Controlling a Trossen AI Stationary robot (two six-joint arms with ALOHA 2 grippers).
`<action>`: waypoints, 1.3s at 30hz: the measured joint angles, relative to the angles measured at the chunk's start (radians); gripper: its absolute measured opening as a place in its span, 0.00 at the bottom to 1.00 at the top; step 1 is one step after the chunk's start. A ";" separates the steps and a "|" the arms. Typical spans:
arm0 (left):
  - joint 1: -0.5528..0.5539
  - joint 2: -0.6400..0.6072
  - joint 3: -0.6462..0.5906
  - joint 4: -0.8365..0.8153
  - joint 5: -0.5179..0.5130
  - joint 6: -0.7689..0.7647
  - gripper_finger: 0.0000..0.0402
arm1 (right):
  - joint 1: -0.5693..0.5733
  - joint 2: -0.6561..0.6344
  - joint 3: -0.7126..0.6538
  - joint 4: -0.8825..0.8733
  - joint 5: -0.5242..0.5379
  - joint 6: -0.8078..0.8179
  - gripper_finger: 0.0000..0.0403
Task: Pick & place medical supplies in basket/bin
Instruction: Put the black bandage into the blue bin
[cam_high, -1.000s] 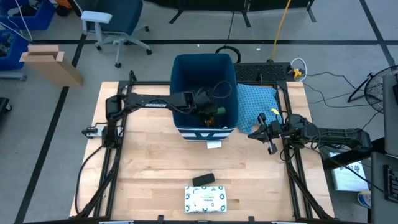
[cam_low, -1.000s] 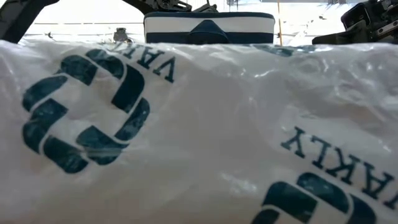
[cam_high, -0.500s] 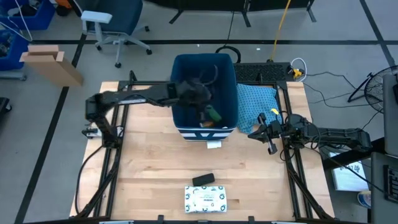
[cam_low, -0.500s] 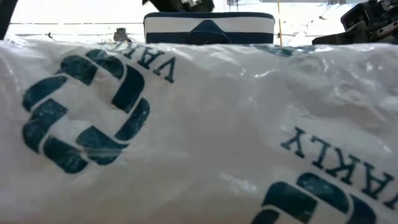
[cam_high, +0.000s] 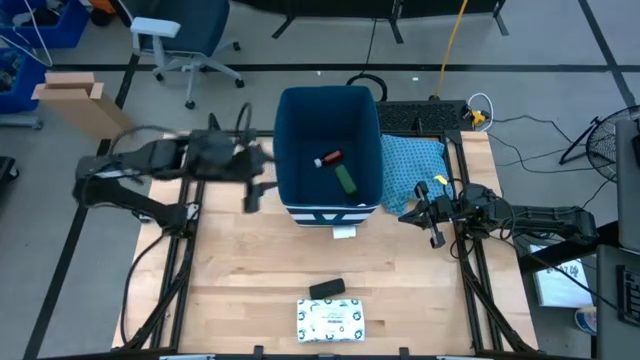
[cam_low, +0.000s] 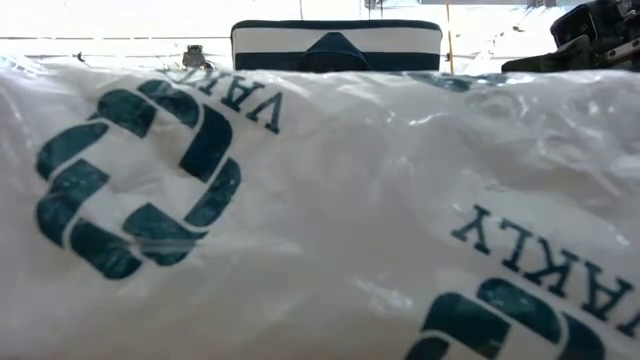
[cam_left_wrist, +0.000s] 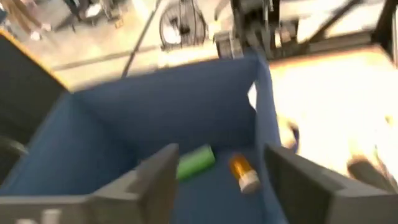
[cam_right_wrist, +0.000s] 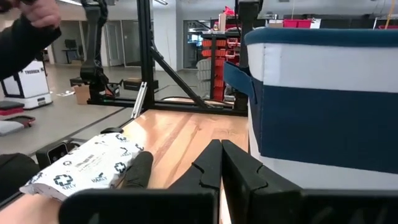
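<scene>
The dark blue bin (cam_high: 292, 140) stands at the table's far middle. On its floor lie a red item with a white end (cam_high: 328, 159) and a dark green item (cam_high: 346, 181). The left wrist view shows a green item (cam_left_wrist: 196, 162) and an orange bottle (cam_left_wrist: 241, 172) in the bin (cam_left_wrist: 155, 118). A small dark box (cam_high: 327, 289) and the white packet with green print (cam_high: 330, 318) lie near the table's near edge. My left gripper (cam_high: 255, 182) is open and empty, just left of the bin. My right gripper (cam_high: 432, 224) is shut and empty at the table's right.
A light blue patterned cloth (cam_high: 415, 165) lies right of the bin, beside my right gripper. The packet (cam_low: 300, 220) fills most of the low view. Bare wood lies between the bin and the dark box. A chair and a cardboard box stand on the floor beyond the table.
My left gripper has come up out of the bin and swung toward the table's left edge. It now stands outside the bin's left wall. The red item shows on the bin's floor where the gripper was.
</scene>
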 joint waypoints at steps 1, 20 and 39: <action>-0.023 -0.041 -0.057 -0.004 -0.026 -0.022 0.49 | 0.000 0.000 0.000 0.000 0.000 -0.012 0.00; -0.216 -0.505 -1.246 1.156 -0.117 -0.220 0.01 | 0.000 0.009 0.000 -0.017 0.000 -0.040 0.00; -0.210 -0.526 -1.371 1.274 -0.201 -0.243 0.02 | 0.241 0.186 0.202 0.037 0.244 -0.187 0.00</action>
